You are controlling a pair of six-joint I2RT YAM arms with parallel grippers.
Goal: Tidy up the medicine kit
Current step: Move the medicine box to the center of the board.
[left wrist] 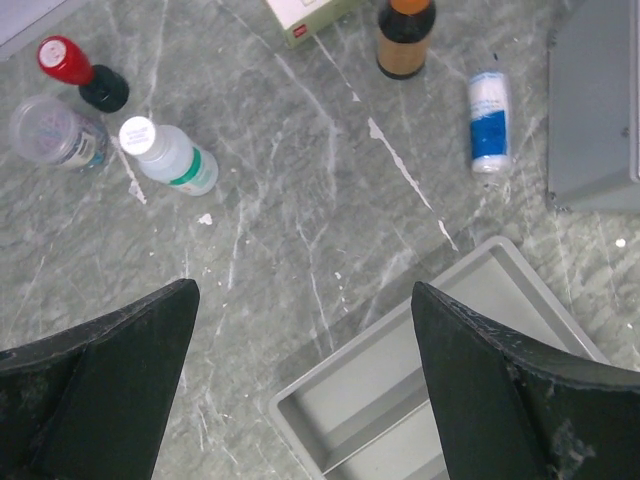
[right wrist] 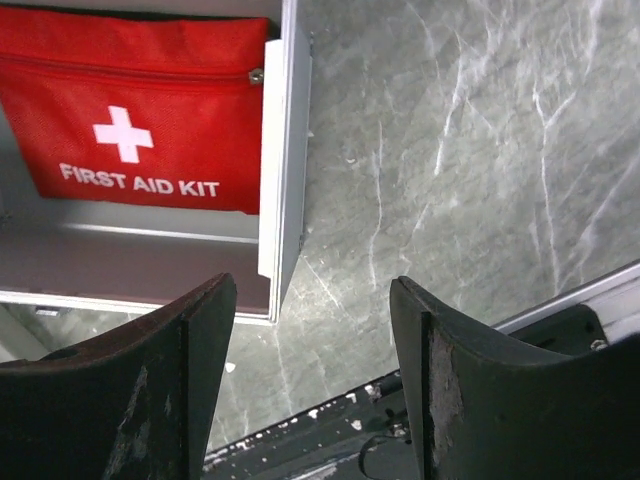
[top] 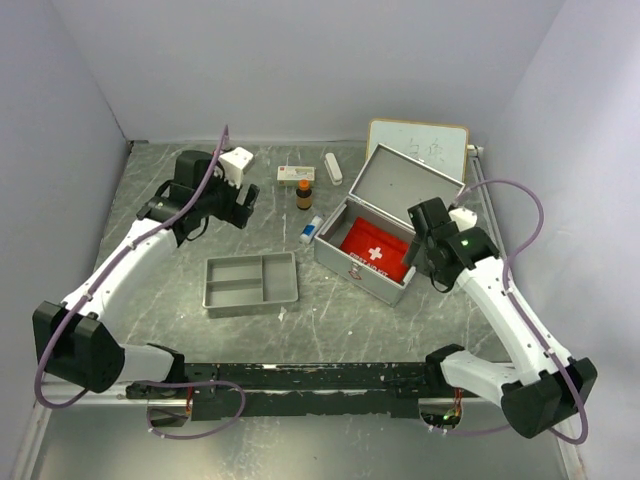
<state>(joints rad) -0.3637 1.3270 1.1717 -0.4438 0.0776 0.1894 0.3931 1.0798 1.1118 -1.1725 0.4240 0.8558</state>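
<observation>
Left wrist gives me only a slab of the medicine kit cut by the frame's right edge, the amber bottle and white box clipped at the top, the grey tray running off the bottom.

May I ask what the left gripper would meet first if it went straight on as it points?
The left gripper would probably meet bare tabletop first, just past the grey tray, though depth is unclear.

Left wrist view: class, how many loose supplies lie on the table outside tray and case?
6: red-capped vial and clear jar far left, white-capped bottle beside them, white box and amber bottle at the top edge, blue-and-white tube by the case. More may lie outside the frame.
</observation>
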